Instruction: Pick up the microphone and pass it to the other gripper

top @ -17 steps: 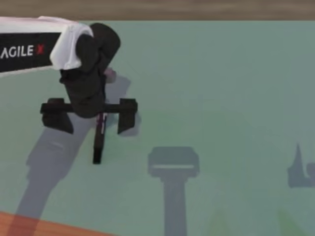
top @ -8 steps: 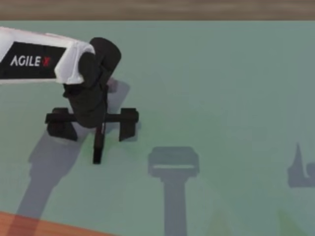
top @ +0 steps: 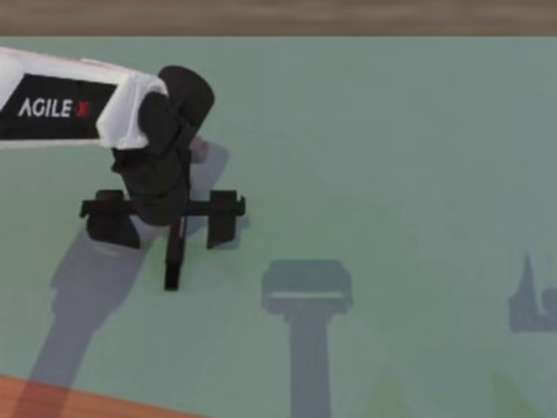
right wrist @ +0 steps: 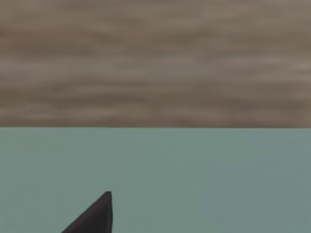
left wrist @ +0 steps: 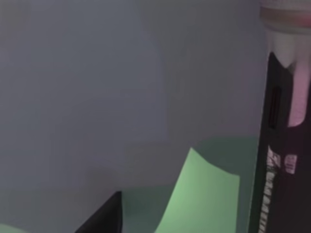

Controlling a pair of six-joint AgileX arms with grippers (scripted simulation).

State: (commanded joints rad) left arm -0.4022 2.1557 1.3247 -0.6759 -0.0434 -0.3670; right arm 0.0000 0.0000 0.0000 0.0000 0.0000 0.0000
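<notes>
The microphone (top: pixel 173 258) lies on the green table (top: pixel 392 174), its slim black handle pointing toward the front edge. Its head is mostly hidden under my left wrist, with only a pale bit showing beside it. My left gripper (top: pixel 165 219) hangs over the microphone, open wide, one finger on each side of the handle and both apart from it. In the left wrist view the microphone (left wrist: pixel 281 121) runs along one edge, and one dark fingertip (left wrist: pixel 104 216) shows. My right gripper is outside the top view; the right wrist view shows one fingertip (right wrist: pixel 99 216) over bare table.
A brown wooden strip (top: pixel 278 16) borders the table's far side, and an orange corner (top: pixel 52 401) shows at the front left. Dark shadows of the arms lie on the table (top: pixel 306 292), one at the right edge.
My left arm shifted slightly toward the front edge above the microphone a second ago and has since held still. The microphone has not moved.
</notes>
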